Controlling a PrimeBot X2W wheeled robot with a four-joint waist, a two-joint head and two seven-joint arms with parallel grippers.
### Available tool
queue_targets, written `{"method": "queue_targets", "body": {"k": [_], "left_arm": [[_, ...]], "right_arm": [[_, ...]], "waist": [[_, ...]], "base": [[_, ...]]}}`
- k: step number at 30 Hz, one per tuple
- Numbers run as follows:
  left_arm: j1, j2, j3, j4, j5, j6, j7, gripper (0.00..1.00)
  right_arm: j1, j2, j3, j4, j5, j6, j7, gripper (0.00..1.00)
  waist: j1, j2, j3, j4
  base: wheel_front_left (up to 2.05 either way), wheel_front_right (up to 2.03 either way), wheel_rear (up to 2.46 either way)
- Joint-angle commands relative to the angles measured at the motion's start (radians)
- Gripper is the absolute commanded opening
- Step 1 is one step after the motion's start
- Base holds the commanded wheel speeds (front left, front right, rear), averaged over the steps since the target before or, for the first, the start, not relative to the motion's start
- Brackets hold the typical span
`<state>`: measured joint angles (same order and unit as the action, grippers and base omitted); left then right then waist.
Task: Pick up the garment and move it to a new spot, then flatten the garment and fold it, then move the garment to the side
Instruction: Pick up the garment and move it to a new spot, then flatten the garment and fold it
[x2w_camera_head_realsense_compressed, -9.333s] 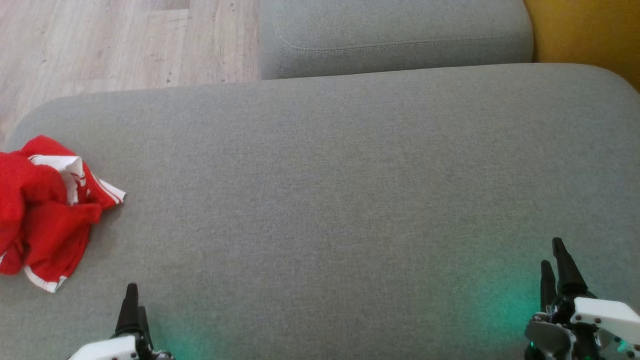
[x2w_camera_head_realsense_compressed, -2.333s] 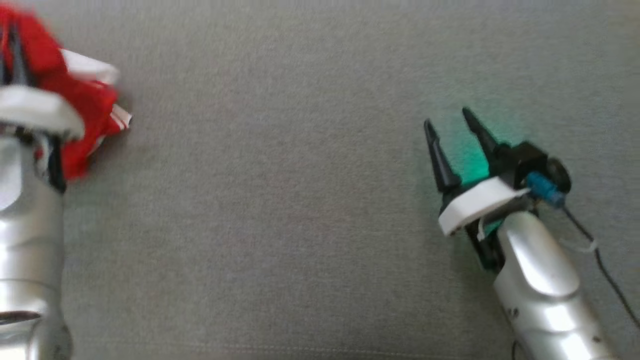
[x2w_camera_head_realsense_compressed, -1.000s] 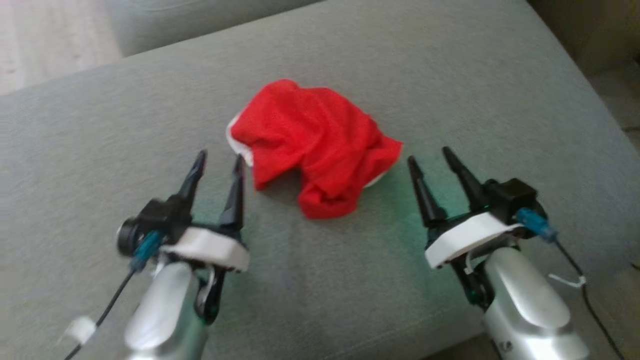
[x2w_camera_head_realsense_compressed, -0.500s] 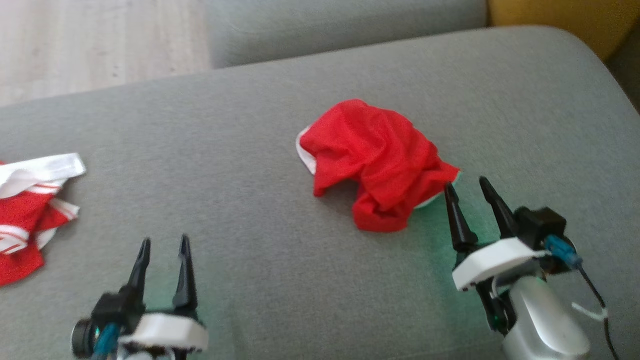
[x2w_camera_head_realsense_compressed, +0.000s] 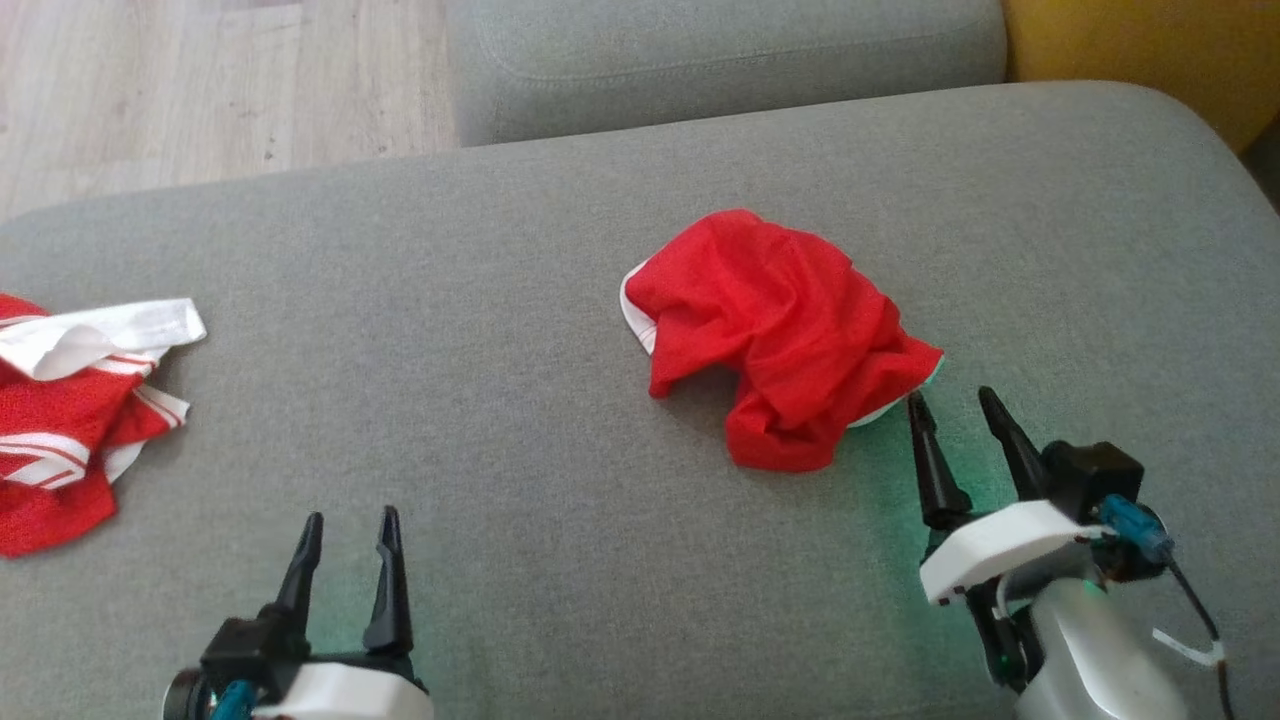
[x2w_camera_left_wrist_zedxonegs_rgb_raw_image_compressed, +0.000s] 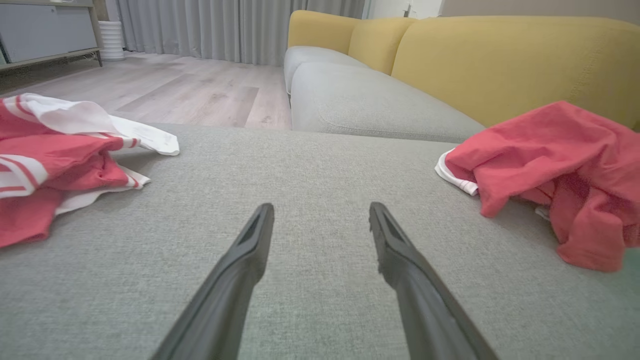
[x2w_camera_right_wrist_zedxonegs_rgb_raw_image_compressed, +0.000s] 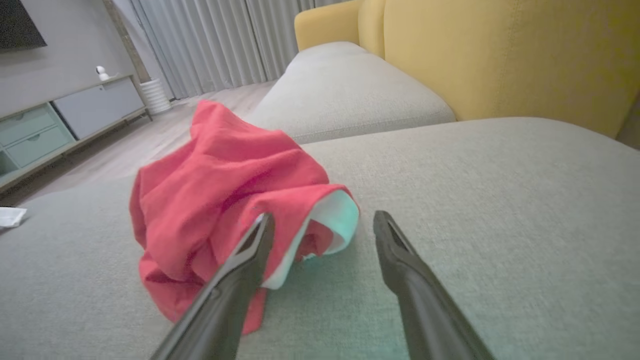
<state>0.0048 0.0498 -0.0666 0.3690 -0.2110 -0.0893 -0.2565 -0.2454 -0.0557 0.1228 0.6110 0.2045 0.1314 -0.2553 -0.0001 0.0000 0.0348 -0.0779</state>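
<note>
A crumpled red garment (x2w_camera_head_realsense_compressed: 780, 330) with a white hem lies in a heap on the grey cushion (x2w_camera_head_realsense_compressed: 520, 420), right of its middle. It shows at the right of the left wrist view as the garment (x2w_camera_left_wrist_zedxonegs_rgb_raw_image_compressed: 560, 170) and in the right wrist view as the garment (x2w_camera_right_wrist_zedxonegs_rgb_raw_image_compressed: 225, 200). My right gripper (x2w_camera_head_realsense_compressed: 955, 400) stands open just at the heap's near right edge, its left finger close to the white hem (x2w_camera_right_wrist_zedxonegs_rgb_raw_image_compressed: 330, 215). My left gripper (x2w_camera_head_realsense_compressed: 350, 520) is open and empty near the front left, well apart from the heap.
A second red and white garment (x2w_camera_head_realsense_compressed: 70, 410) lies bunched at the cushion's left edge. Another grey cushion (x2w_camera_head_realsense_compressed: 720, 50) sits behind, with a yellow sofa back (x2w_camera_head_realsense_compressed: 1140, 50) at the far right and wooden floor (x2w_camera_head_realsense_compressed: 200, 90) at the far left.
The camera has swung, so the whole picture shifted. My left gripper has drawn back from beside the red heap to the front left. The right gripper stays open near the heap's right edge.
</note>
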Motion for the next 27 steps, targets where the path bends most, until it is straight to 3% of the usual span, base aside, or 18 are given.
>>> {"method": "queue_targets", "body": {"k": [1, 12, 14, 20, 27], "left_arm": [[-0.049, 0.001, 0.020, -0.033, -0.004, 0.000, -0.005, 1.00], [-0.089, 0.001, -0.020, -0.022, -0.001, -0.005, -0.005, 1.00], [-0.091, 0.001, -0.020, -0.020, -0.001, -0.007, -0.005, 1.00], [-0.089, 0.001, -0.018, -0.015, -0.015, -0.007, -0.005, 1.00], [-0.057, 0.001, -0.010, -0.010, -0.041, -0.004, -0.005, 1.00]], "right_arm": [[-0.031, 0.005, 0.012, -0.014, -0.011, -0.001, -0.006, 1.00], [-0.099, 0.005, 0.004, 0.049, 0.065, -0.001, -0.006, 1.00], [-0.112, 0.005, 0.003, 0.053, 0.088, -0.001, -0.006, 0.00], [-0.132, 0.005, -0.042, -0.025, 0.106, -0.001, -0.006, 0.00], [-0.257, -0.031, -0.149, -0.252, 0.081, -0.001, -0.006, 0.00]], "waist": [[0.0001, 0.0000, 0.008, 0.003], [0.0001, 0.0000, 0.064, 0.064], [0.0001, 0.0000, 0.068, 0.074], [0.0001, 0.0000, 0.057, 0.093], [0.0001, 0.0000, 0.008, 0.086]], "base": [[0.00, 0.00, 0.00], [0.00, 0.00, 0.00], [0.00, 0.00, 0.00], [0.00, 0.00, 0.00], [0.00, 0.00, 0.00]]}}
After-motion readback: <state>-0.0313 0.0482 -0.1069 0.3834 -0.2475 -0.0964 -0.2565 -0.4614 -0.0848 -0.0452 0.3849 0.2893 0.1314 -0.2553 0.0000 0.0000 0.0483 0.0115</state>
